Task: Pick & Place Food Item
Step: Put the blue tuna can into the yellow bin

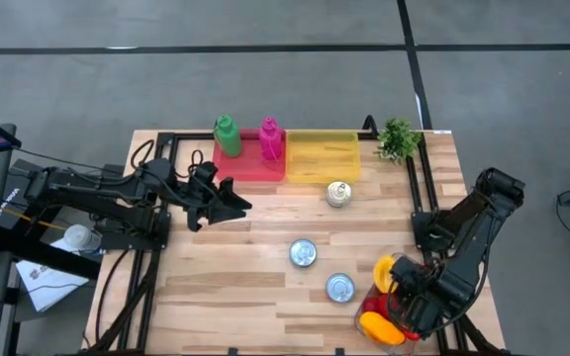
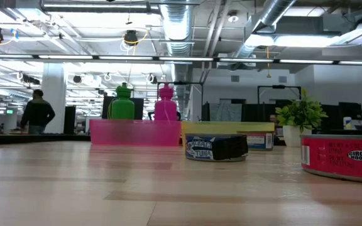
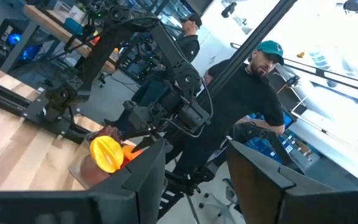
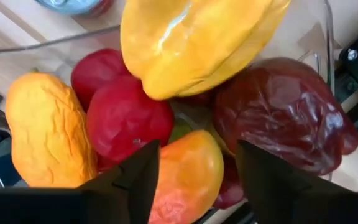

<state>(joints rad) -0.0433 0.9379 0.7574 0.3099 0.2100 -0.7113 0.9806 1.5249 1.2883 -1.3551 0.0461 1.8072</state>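
A clear bin point(image 1: 364, 314) at the table's near right corner holds several fruits: a yellow one point(image 4: 191, 43) on top, a red one point(image 4: 126, 115), a dark red one point(image 4: 284, 115), an orange-yellow one point(image 4: 45, 134) and an orange-red one point(image 4: 188, 186). My right gripper point(image 1: 404, 302) hangs over the bin, open. Its fingers point(image 4: 135, 180) stand on either side of the orange-red fruit, just above the pile. My left gripper point(image 1: 237, 203) is open and empty above the table's left half. It points toward the right edge.
Three tins stand mid-table point(image 1: 303, 253), point(image 1: 339, 287), point(image 1: 338, 194). At the far edge are a pink tray point(image 1: 250, 166) with a green bottle point(image 1: 227, 135) and a pink bottle point(image 1: 270, 138), a yellow tray point(image 1: 322, 155) and a small plant point(image 1: 397, 138). A person point(image 3: 247, 99) stands beyond the table's right side.
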